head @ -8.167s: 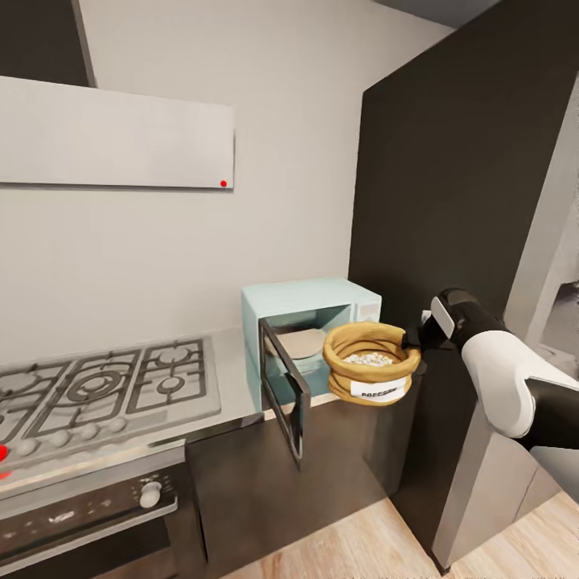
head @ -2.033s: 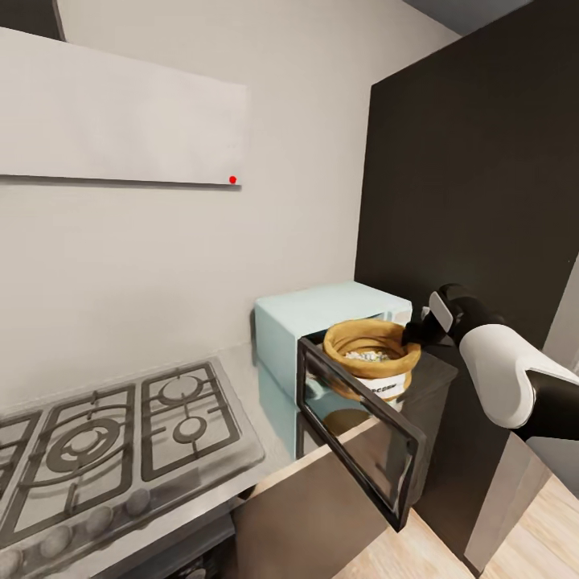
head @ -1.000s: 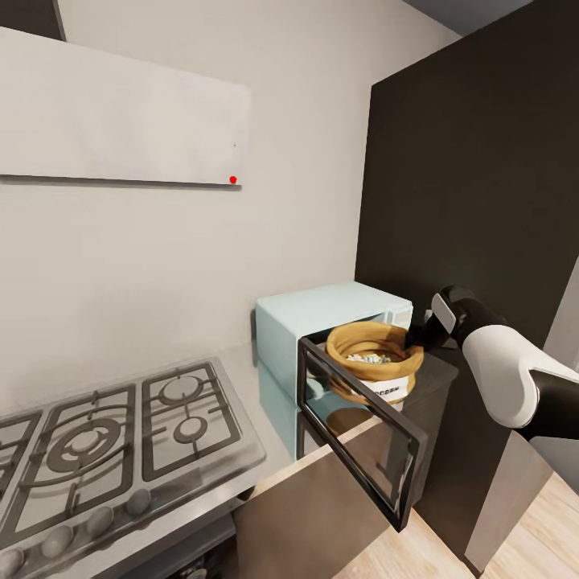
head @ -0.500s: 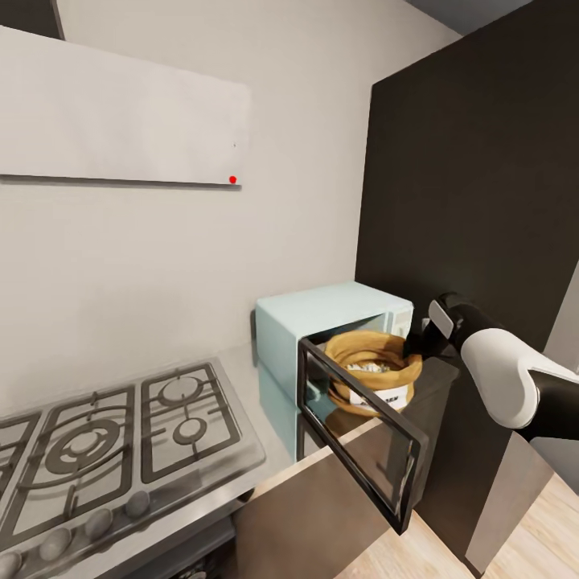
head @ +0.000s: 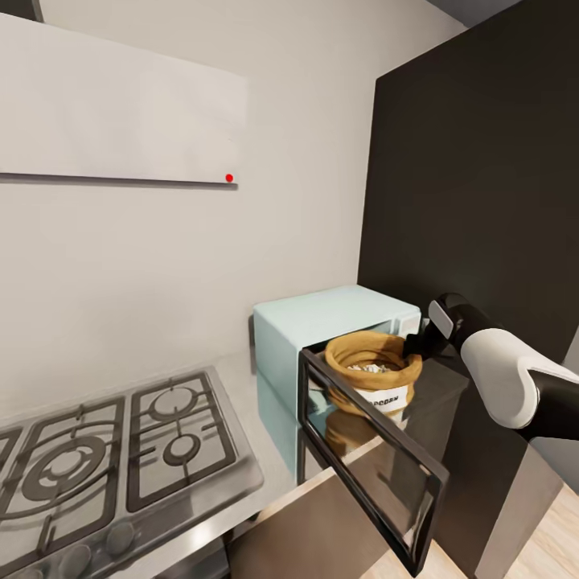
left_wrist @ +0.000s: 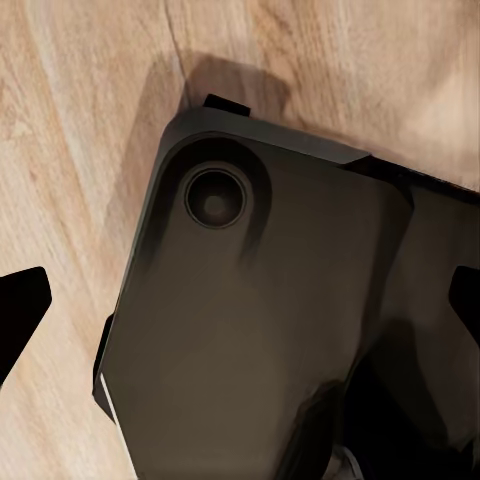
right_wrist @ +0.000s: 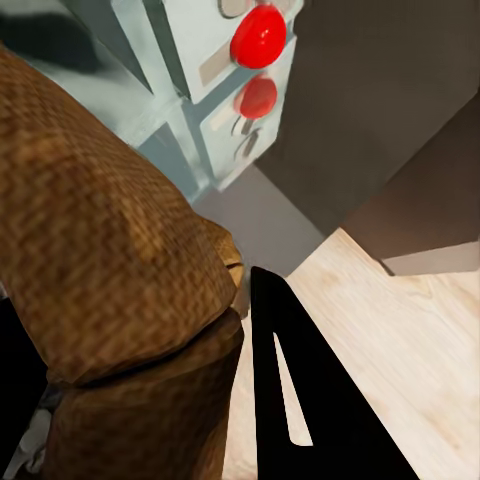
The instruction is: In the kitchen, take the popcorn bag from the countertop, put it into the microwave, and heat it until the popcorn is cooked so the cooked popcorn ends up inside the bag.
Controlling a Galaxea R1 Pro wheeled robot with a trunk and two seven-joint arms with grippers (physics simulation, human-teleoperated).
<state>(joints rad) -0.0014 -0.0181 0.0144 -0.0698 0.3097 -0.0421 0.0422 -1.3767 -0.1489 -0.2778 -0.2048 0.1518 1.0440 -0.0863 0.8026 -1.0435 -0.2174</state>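
Head view, from my left: the gas hob lies set into the grey countertop, with a pale panel on the wall above it carrying a small red dot. Next along stands the mint-blue microwave, its dark glass door swung wide open toward me. The popcorn bag sits upright at the mouth of the oven's cavity, rolled rim up, white label facing out, and white popcorn shows inside it. Whether its base is resting on the cavity floor or hanging just above it, I cannot tell. My right gripper meets the bag's rim on its right side, and my white and black right arm reaches in from the right, in front of the tall dark cabinet.

Through my right wrist camera, the woven brown bag is pinched at its rim, with one black finger pressed close against it; the microwave's one red button sits just past it, mirrored in the countertop.

My left wrist camera looks down on the wood plank floor and my own dark base; my left gripper's fingertips stand wide apart at the frame's edges, holding nothing.
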